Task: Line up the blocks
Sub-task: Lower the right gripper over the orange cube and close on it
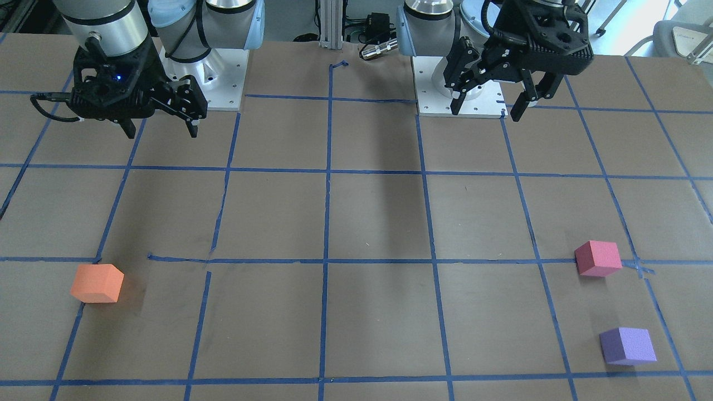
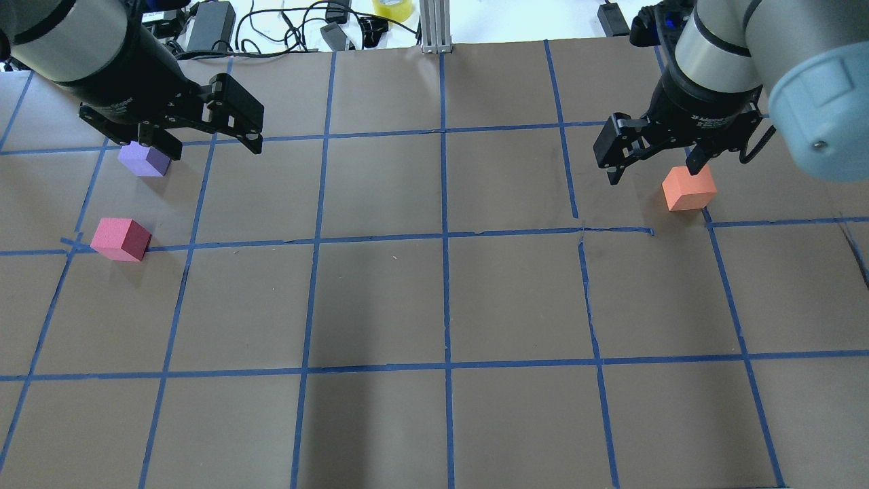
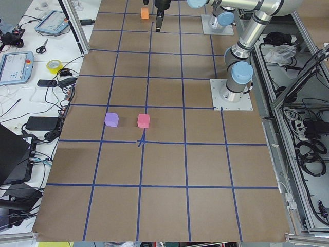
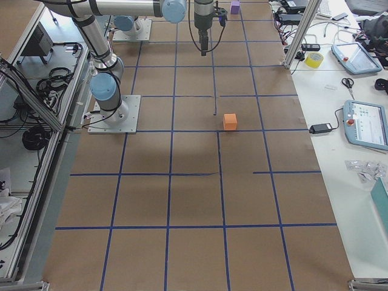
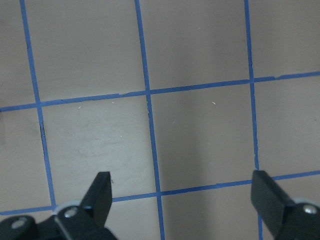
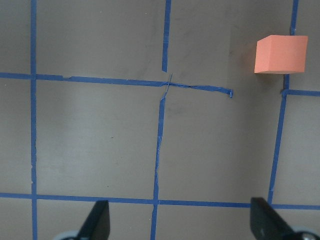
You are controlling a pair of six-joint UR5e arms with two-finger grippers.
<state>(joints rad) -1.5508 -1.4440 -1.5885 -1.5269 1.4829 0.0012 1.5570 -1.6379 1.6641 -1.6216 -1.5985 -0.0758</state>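
While hung high over the table (image 1: pixel 367 223), close to its own base, shows the left gripper (image 1: pixel 486 111) released: jaws spread wide, only bare brown surface and blue tape lines (image 5: pixel 150 95) between them in the left wrist view. Shows the right gripper (image 1: pixel 162 132) likewise released and raised, jaws wide, clear of every block. Finds the orange block (image 1: pixel 97 283) on the robot's right side, out towards the operators' edge, flat on the table just beside a tape line and well apart from the other two. Puts it in the upper right corner of the right wrist view, ahead of the spread jaws and off to one side. Finds the pink block (image 1: pixel 598 258) on the robot's left side, just beside a tape crossing (image 1: pixel 638 263). Finds the purple block (image 1: pixel 628 346) near it, farther from the robot, not touching. Seen from overhead, overlaps the purple block's top edge with one left jaw, by line of sight only; sits well apart from it in the front-facing view.
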